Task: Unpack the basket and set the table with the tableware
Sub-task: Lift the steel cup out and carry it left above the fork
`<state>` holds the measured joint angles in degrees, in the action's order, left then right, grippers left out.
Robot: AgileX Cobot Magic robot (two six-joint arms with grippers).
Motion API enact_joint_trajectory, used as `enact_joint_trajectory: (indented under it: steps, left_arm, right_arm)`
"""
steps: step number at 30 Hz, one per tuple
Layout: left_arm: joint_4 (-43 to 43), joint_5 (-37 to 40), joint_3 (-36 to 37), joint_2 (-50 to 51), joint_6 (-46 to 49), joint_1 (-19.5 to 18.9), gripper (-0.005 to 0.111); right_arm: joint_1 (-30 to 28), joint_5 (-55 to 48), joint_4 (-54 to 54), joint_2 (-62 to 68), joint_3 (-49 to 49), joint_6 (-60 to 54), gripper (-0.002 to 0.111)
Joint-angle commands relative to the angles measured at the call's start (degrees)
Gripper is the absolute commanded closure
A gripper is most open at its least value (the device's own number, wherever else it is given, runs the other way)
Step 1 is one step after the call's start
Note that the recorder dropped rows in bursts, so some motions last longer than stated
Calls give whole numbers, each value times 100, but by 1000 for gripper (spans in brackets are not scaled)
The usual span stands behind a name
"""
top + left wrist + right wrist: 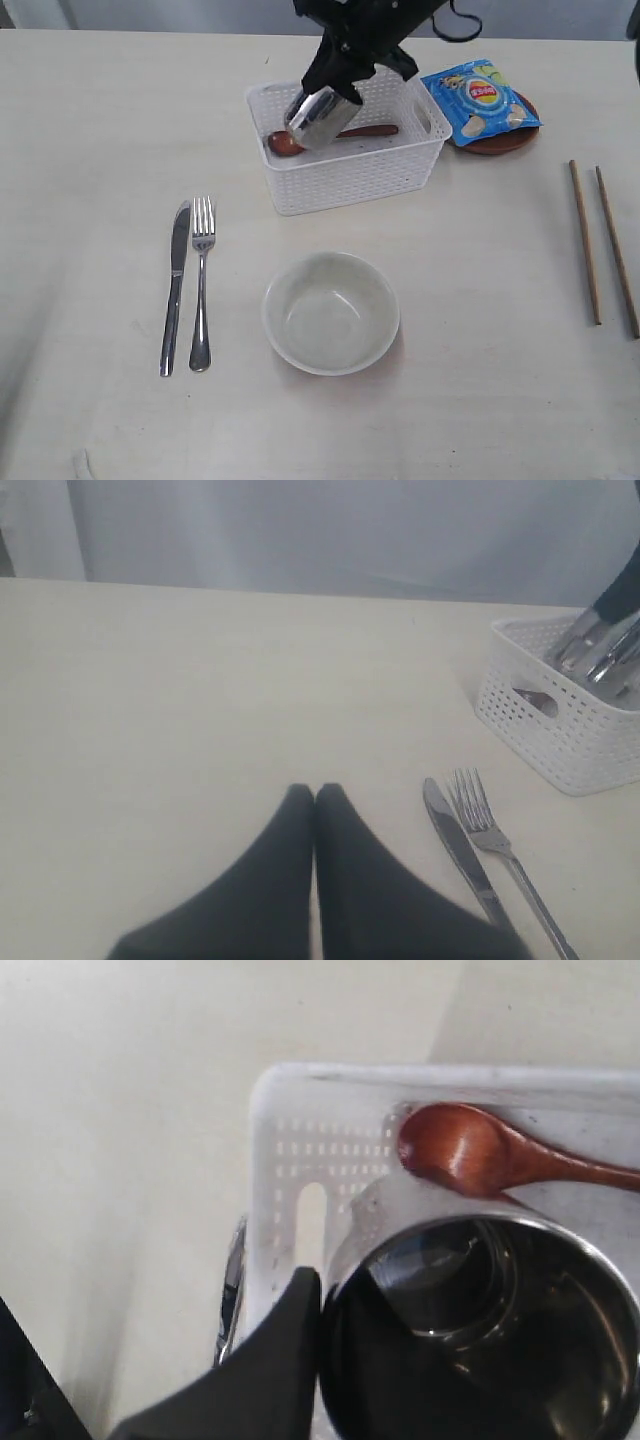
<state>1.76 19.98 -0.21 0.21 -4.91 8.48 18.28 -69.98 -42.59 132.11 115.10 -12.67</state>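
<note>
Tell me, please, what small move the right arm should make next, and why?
Probably lift the steel cup straight up: the right gripper pinches its rim, yet it sits tilted partly inside the basket by the wooden spoon, so it should clear the walls before travelling.

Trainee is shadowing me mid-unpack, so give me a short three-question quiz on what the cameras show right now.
1. True or false: in the exterior view, the knife lies left of the fork.
2. Which item does the right gripper hold? A) bowl B) steel cup C) chopsticks
3. Fill in: a wooden ____ lies in the basket.
Key: 1 true; 2 B; 3 spoon.
</note>
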Motion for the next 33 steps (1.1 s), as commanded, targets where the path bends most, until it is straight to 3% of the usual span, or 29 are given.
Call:
enact_joint_trajectory:
  steps: [1, 4, 9, 18, 24, 33]
  left_arm:
    - [-5, -12, 21, -21, 17, 27, 107]
    - [-5, -12, 21, -21, 17, 27, 107]
    - [-5, -12, 21, -21, 17, 27, 107]
    - [-5, -12, 21, -21, 17, 27, 107]
    - [-5, -12, 21, -21, 17, 27, 107]
    - [-5, -12, 21, -21, 17, 27, 107]
  right_arm:
    - [6, 2, 63, -673, 11, -152, 109]
    - [265, 2, 565, -1029, 11, -152, 109]
    - [1161, 65, 1758, -1328, 65, -140, 109]
    - [2883, 353, 3946, -584, 1239, 647, 109]
    - [3197, 315, 4379, 235, 1972, 852, 109]
    - [3210, 252, 4760, 698, 2100, 925, 109]
